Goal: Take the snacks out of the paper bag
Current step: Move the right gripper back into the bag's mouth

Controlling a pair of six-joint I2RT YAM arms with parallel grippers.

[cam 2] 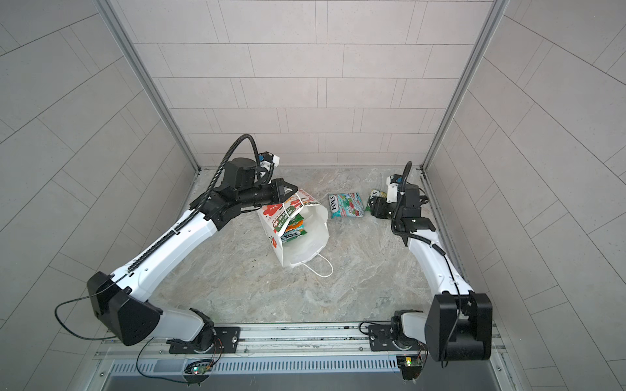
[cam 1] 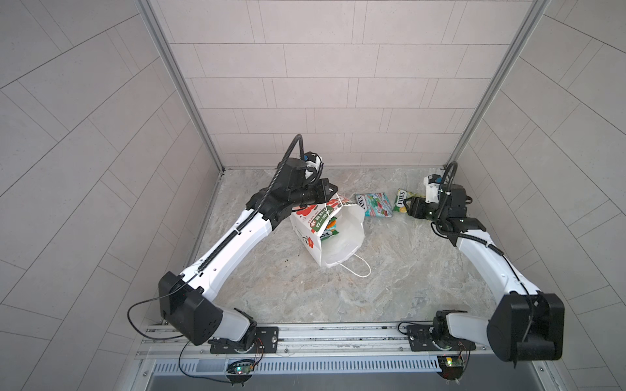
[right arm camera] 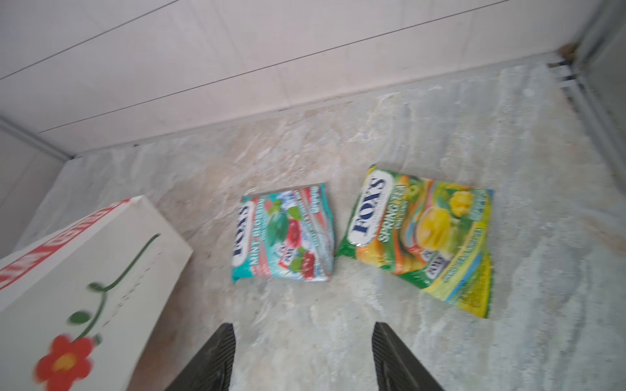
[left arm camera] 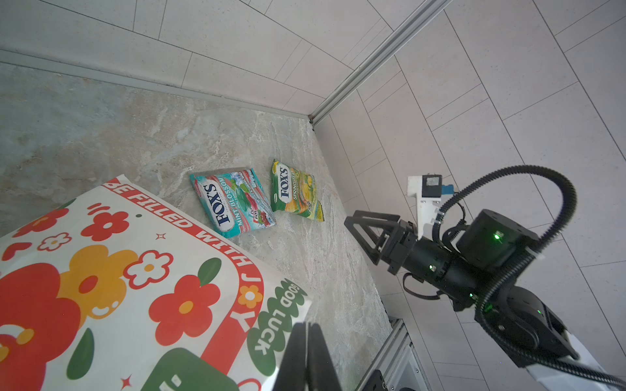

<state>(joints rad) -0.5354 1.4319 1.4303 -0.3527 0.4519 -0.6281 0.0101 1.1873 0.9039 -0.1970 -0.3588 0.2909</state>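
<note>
Left gripper [left arm camera: 306, 330] is sitting pressed together at bag [cam 1: 349, 237] handle; right gripper [right arm camera: 302, 330], spread, should be swinging 9 o'clock for snacks [cam 1: 330, 233].

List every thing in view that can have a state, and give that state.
paper bag, tilted, mouth open.
left gripper, fingers shut on the paper bag's handle.
right gripper, fingers open, empty.
teal packet, out of the bag, flat on the table.
yellow-green packet, out of the bag, flat beside the teal packet.
packets in the bag, still inside, showing through the mouth.
</note>
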